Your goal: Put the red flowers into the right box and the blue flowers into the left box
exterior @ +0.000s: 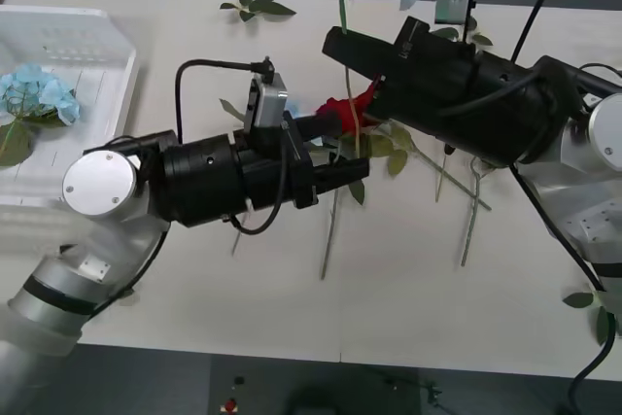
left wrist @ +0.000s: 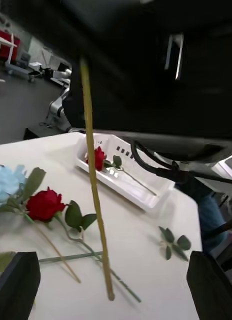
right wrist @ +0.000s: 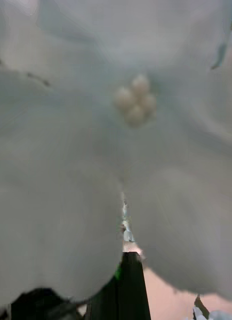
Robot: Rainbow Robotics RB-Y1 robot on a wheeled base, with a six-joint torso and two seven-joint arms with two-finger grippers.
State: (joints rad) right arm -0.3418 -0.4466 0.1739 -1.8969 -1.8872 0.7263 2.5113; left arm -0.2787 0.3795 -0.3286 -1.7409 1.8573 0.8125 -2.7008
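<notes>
One blue flower (exterior: 39,92) lies in the left box (exterior: 107,65), one red rose (left wrist: 98,158) in the right box (left wrist: 141,192). The right claw (exterior: 335,44) grips a blue flower's stem (left wrist: 96,200) aloft; the left claw (exterior: 345,148) hovers open. Another rose (left wrist: 44,204) waits on the tabletop (exterior: 408,279); most sorting remains.

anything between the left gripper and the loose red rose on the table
Partly: a long stem hangs ahead of the open left gripper, beside its line to the red rose. The right gripper hovers close above.
</notes>
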